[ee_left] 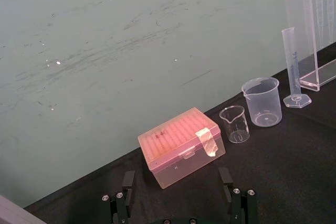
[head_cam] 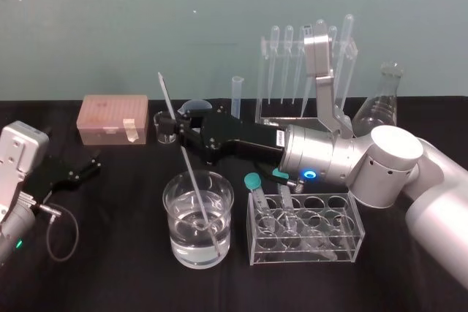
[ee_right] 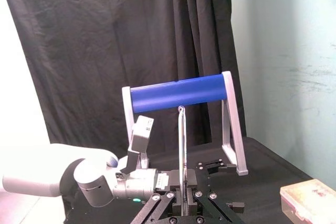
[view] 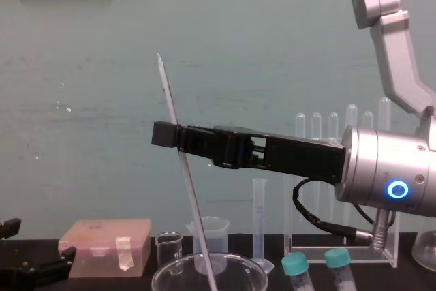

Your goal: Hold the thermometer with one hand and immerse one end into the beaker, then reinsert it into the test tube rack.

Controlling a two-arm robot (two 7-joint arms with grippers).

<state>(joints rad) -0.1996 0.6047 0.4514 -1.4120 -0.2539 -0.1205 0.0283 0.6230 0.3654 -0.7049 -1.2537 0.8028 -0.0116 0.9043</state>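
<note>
Thermometer (head_cam: 189,166) stands slanted with its lower end in the water of the beaker (head_cam: 172,235), near the desk's front edge, and its pointed top tilted toward the desk's left edge. The right end effector (head_cam: 179,129) reaches in from the right above the beaker and is clamped on the rod's upper part. Left end effector (head_cam: 89,167) rests by the left edge, fingers spread apart. At the far edge stands the rack (head_cam: 262,82), pipettes through its top bar.
</note>
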